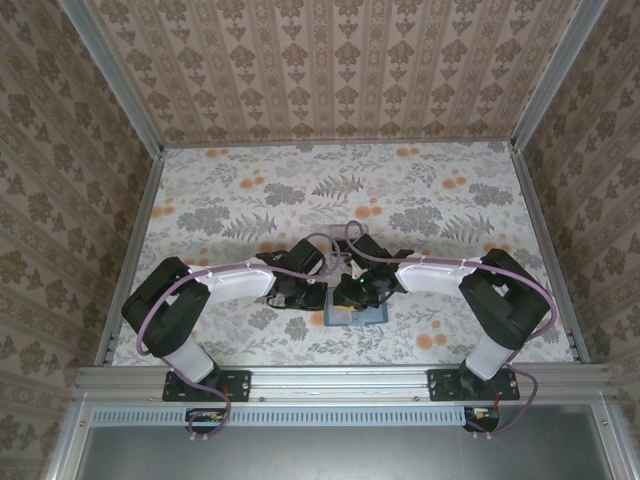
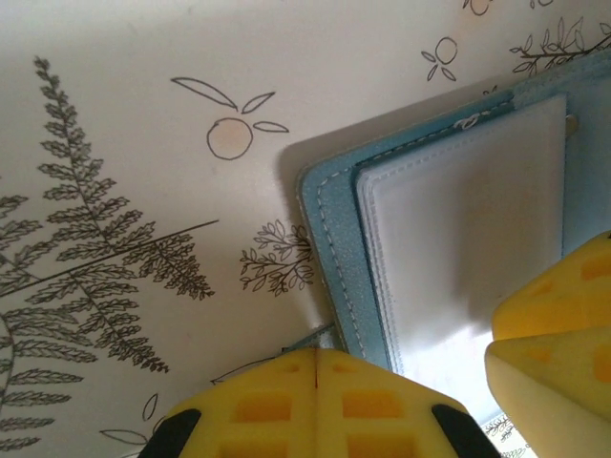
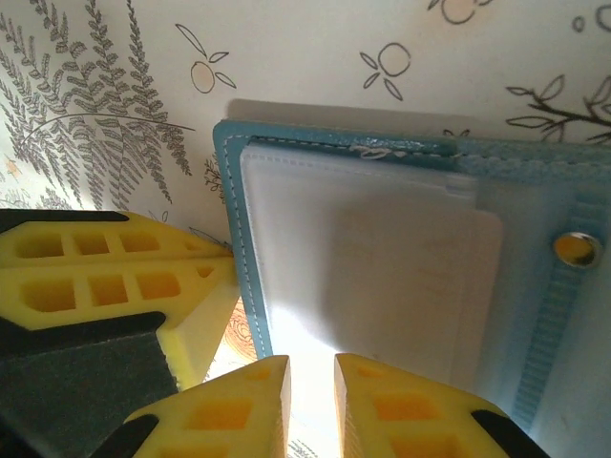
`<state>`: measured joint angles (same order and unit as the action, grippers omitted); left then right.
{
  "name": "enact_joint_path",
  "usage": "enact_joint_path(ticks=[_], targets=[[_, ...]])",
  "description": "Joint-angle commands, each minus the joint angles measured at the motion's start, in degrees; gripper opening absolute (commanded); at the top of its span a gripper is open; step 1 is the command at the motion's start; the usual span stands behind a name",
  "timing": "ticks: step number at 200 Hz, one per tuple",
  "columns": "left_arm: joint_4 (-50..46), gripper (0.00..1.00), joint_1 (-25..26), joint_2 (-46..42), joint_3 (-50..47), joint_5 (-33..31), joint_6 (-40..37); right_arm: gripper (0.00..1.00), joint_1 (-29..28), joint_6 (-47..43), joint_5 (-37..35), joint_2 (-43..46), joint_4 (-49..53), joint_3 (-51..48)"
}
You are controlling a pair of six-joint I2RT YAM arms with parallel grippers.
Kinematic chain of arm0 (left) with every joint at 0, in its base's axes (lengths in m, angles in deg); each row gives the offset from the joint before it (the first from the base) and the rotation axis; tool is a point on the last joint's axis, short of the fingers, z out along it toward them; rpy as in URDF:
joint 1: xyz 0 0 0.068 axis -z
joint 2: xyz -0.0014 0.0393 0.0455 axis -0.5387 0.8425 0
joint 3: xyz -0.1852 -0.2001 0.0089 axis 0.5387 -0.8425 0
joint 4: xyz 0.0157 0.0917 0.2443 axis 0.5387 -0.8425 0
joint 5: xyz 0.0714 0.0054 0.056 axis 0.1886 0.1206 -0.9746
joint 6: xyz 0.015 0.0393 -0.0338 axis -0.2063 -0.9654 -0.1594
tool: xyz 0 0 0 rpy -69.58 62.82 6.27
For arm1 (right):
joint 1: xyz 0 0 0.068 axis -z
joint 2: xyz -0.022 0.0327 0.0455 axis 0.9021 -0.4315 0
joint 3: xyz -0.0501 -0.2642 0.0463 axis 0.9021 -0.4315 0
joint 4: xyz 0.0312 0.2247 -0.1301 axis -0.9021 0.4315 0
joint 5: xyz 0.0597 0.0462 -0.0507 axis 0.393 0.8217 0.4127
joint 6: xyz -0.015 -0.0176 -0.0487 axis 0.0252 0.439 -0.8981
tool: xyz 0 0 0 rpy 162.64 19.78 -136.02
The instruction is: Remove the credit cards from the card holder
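Note:
The card holder (image 1: 366, 317) lies open and flat on the flowered table between both arms, its teal stitched border (image 3: 231, 200) framing a clear pocket. A pale credit card (image 3: 382, 277) sits inside that pocket and also shows in the left wrist view (image 2: 468, 219). My left gripper (image 2: 316, 355) is shut, its tips at the holder's left edge (image 2: 329, 239), where a sliver of teal runs into the seam between them. My right gripper (image 3: 312, 367) hovers over the near edge of the card with a narrow gap between its fingers; I see nothing pinched there.
A metal snap (image 3: 577, 249) sits on the holder's middle strip. The two grippers crowd together over the holder (image 1: 330, 295); the right gripper's yellow fingers (image 2: 558, 315) stand close beside the left one. Patterned walls enclose the table (image 1: 250, 190) on three sides.

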<state>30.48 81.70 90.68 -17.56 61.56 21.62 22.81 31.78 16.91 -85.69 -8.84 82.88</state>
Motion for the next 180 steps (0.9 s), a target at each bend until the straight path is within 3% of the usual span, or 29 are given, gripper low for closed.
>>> enact_joint_path(ticks=[1,46,112,180], targets=[[-0.79,0.04,0.38,1.27,-2.05,1.37,0.79,0.21,-0.57,1.29,-1.05,-1.46,-1.06,1.34],[-0.88,0.04,0.15,0.69,-2.84,1.32,0.56,0.30,-1.18,0.19,-4.08,-2.69,4.05,2.64],[-0.35,0.04,-0.37,0.09,-3.63,1.59,0.41,0.37,-3.69,-3.32,-16.09,-3.00,20.93,8.92],[0.13,0.04,-0.66,-0.09,-4.14,1.81,0.38,0.47,-6.48,-4.40,-25.40,-4.11,30.28,14.41]])
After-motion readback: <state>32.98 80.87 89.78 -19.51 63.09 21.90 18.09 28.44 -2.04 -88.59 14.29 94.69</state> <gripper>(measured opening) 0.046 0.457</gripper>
